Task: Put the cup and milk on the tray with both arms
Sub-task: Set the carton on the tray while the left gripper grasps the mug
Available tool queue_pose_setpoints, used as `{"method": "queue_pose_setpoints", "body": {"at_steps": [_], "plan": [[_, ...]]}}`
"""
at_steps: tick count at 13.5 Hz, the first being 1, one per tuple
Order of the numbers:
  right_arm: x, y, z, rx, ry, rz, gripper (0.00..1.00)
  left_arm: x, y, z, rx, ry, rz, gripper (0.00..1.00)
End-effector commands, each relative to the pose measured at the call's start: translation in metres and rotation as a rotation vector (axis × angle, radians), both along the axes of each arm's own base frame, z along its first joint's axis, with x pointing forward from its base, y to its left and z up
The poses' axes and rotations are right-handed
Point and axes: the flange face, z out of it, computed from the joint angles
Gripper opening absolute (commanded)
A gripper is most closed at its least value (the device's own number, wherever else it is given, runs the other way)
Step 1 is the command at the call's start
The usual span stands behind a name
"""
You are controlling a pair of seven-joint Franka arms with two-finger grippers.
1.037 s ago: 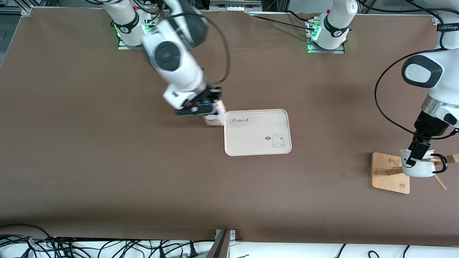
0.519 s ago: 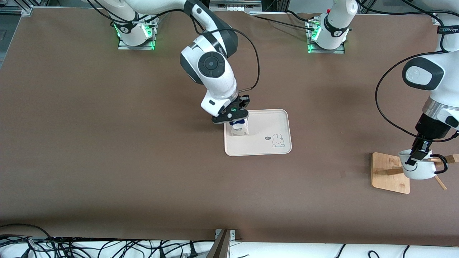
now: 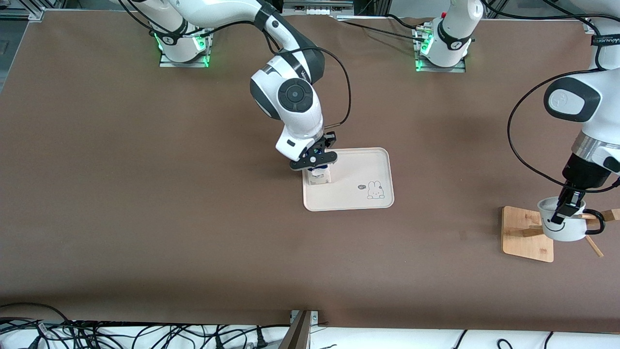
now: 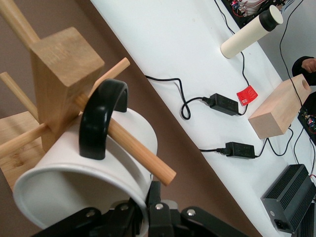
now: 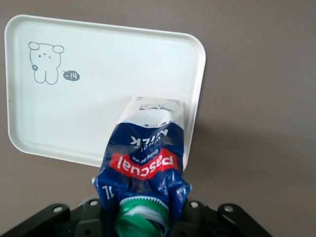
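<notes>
The cream tray (image 3: 356, 167) lies mid-table and also shows in the right wrist view (image 5: 98, 64). My right gripper (image 3: 316, 161) is shut on the top of the blue and white milk (image 3: 320, 175), whose base is at the tray's corner toward the right arm's end. In the right wrist view the milk (image 5: 143, 158) hangs below my right gripper (image 5: 143, 219). My left gripper (image 3: 564, 207) is shut on the rim of the tilted white cup (image 3: 562, 229). In the left wrist view my left gripper (image 4: 148, 212) pinches the cup (image 4: 74, 168), whose black handle (image 4: 101, 118) is still round a wooden peg (image 4: 140, 155).
The wooden mug stand (image 3: 525, 232) stands at the left arm's end of the table, its post (image 4: 59, 69) close to the cup. Cables run along the table's front edge (image 3: 145, 334). Off the table's end lie power adapters (image 4: 224, 103) and a wooden block (image 4: 279, 113).
My right gripper carried the milk from beside the tray to over its corner and lowered it. My left gripper closed on the rim of the cup on the peg.
</notes>
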Motion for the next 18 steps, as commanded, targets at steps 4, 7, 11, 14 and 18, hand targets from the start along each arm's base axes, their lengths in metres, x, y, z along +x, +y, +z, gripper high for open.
{"method": "queue_pose_setpoints", "body": {"at_steps": [4,7,11,14,18], "plan": [[0.011,0.006,0.009,0.013,-0.035,0.006,1.0,0.006,-0.032,0.02,-0.002,-0.03,-0.071,0.0],[0.02,0.003,0.018,0.031,-0.054,-0.003,1.0,0.003,-0.04,0.027,-0.003,-0.016,-0.103,0.0],[0.029,0.004,0.044,0.068,-0.078,-0.033,1.0,0.004,-0.069,0.032,-0.01,-0.014,-0.158,0.0],[0.036,-0.008,0.062,0.055,-0.069,-0.064,1.0,-0.003,-0.091,0.048,0.055,0.044,-0.262,0.0],[0.094,-0.126,0.146,0.047,-0.054,-0.176,1.0,-0.022,-0.141,0.093,0.227,0.229,-0.475,0.0]]}}
